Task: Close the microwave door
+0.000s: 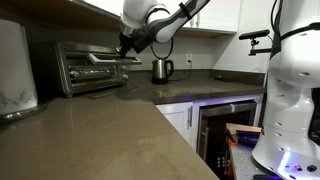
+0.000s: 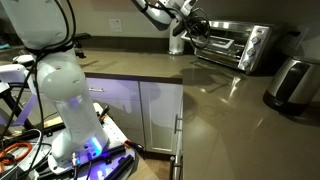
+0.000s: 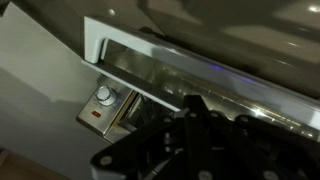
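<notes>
Gripper working at the free edge of the partly open microwave door.

The gripper (image 1: 128,46) is sitting at the long outer edge of the microwave door (image 1: 112,60), which is hanging partway open from its bottom hinge in front of the microwave (image 1: 80,70) at the back of the counter (image 1: 110,130). Meeting the door that far from the hinge is probably giving the best leverage for swinging it up. In the wrist view the dark fingers are lying close over the silver frame and glass, near a control knob (image 3: 103,95), and the jaws are shut, but I cannot tell whether they are holding anything thin. A kettle (image 1: 162,69) is standing just beyond the arm and a white paper towel roll at the microwave's other side. Neither seems to be blocking the swing.
</notes>
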`<state>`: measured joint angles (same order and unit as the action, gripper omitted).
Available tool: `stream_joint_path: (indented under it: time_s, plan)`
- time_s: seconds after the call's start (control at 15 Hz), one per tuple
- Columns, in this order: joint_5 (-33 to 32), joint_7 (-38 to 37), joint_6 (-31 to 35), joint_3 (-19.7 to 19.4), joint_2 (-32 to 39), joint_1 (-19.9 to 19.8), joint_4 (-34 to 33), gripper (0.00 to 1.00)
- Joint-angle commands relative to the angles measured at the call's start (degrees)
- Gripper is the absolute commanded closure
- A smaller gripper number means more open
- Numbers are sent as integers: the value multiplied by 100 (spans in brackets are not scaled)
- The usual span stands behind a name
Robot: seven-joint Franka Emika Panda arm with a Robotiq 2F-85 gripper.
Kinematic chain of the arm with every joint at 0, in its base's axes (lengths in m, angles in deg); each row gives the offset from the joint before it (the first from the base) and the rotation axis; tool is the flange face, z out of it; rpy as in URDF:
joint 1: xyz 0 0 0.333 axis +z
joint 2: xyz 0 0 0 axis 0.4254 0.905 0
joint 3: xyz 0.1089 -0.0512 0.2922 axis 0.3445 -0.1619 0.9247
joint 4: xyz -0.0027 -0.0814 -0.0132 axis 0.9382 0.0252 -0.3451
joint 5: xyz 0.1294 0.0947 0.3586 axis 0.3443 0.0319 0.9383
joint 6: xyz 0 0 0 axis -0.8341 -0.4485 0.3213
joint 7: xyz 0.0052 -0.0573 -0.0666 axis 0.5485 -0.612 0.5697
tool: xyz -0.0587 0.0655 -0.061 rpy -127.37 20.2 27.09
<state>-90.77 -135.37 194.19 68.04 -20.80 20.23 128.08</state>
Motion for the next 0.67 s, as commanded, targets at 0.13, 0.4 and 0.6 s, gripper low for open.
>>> stream_joint_path:
  time_s: [0.13,0.4,0.6]
  plan:
    - [-174,39,-47,-11,91,-5,-308,100]
    - [-355,-72,-1,-37,108,-19,-419,100]
    - [188,246,-152,-17,119,-2,-385,100]
